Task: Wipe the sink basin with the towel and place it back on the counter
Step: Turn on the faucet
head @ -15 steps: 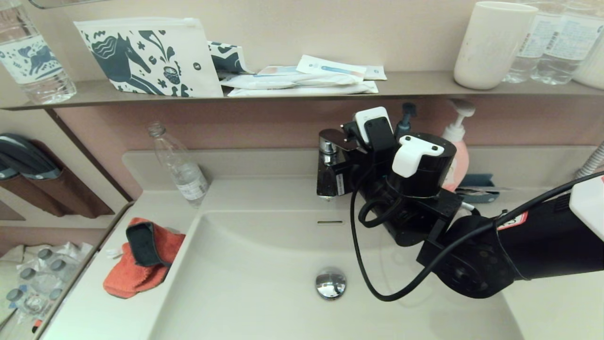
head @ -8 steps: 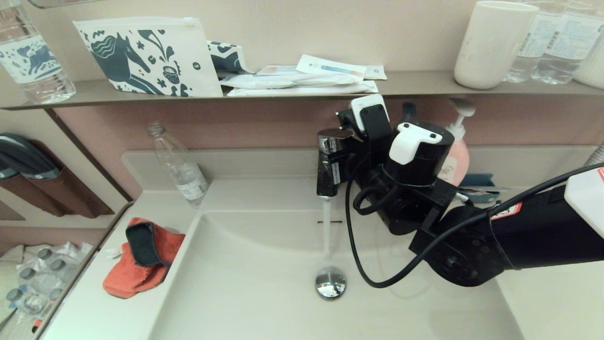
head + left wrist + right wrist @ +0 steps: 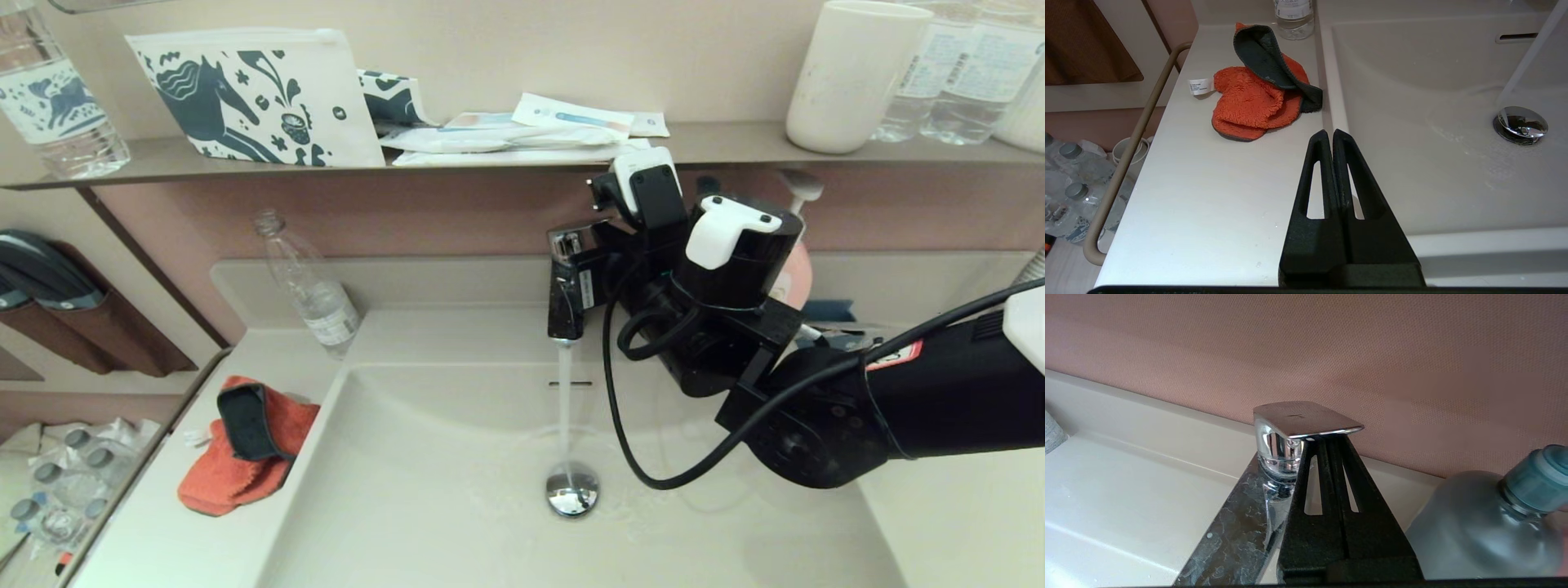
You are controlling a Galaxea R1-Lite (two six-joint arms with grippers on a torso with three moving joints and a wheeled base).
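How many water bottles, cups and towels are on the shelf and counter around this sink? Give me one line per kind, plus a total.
Water bottles: 4
Cups: 1
Towels: 1
Total: 6
Not counted: the cut-off white thing at the picture's right edge, too little of it shows to tell its kind.

The crumpled orange towel (image 3: 237,465), its dark grey side folded up, lies on the off-white tabletop (image 3: 155,547) left of the wet basin (image 3: 433,506).
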